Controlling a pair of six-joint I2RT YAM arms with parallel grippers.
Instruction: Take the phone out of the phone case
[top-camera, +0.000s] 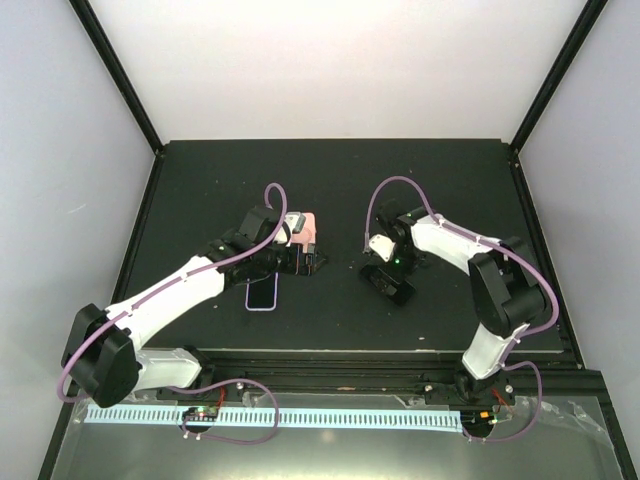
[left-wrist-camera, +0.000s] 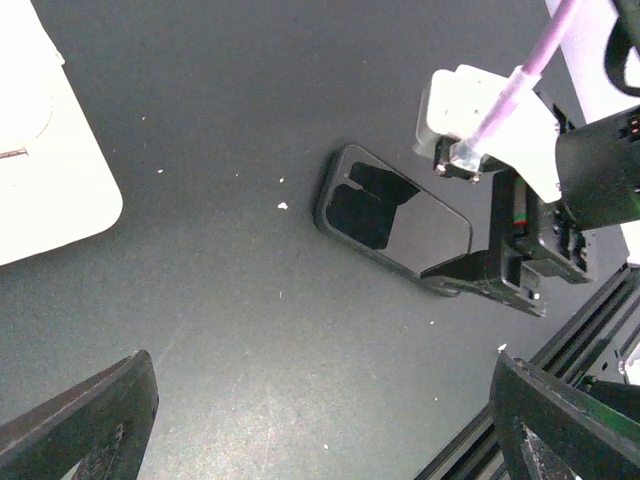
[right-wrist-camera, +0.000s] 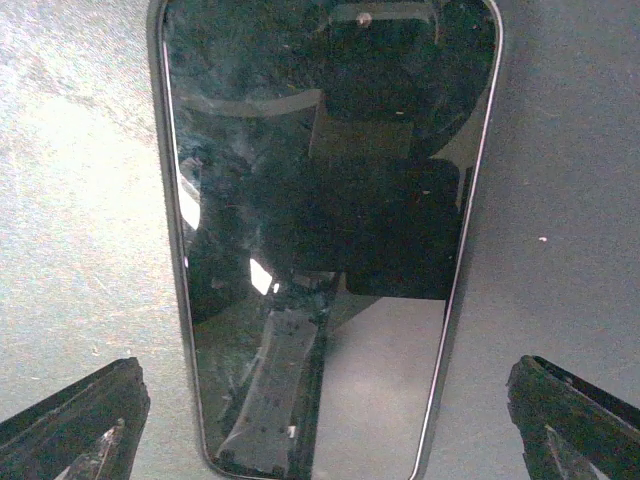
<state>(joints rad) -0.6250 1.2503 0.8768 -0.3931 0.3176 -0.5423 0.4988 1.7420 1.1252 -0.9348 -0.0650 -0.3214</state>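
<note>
The phone (right-wrist-camera: 320, 230) lies bare, well apart from the case (top-camera: 308, 228), so removal looks done. The left gripper (left-wrist-camera: 330, 420) and right gripper (right-wrist-camera: 325, 420) gape wide, empty.

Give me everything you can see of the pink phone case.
The phone case is a salmon-pink shell with rounded corners, matte like plastic or silicone, washed almost white in the left wrist view. A faint curved ring line marks its upper face there. It appears to lie flat on the black table, mid-table, partly hidden from above by the left arm. The left gripper is open beside it, not touching. Whether a phone sits inside cannot be told.
</note>
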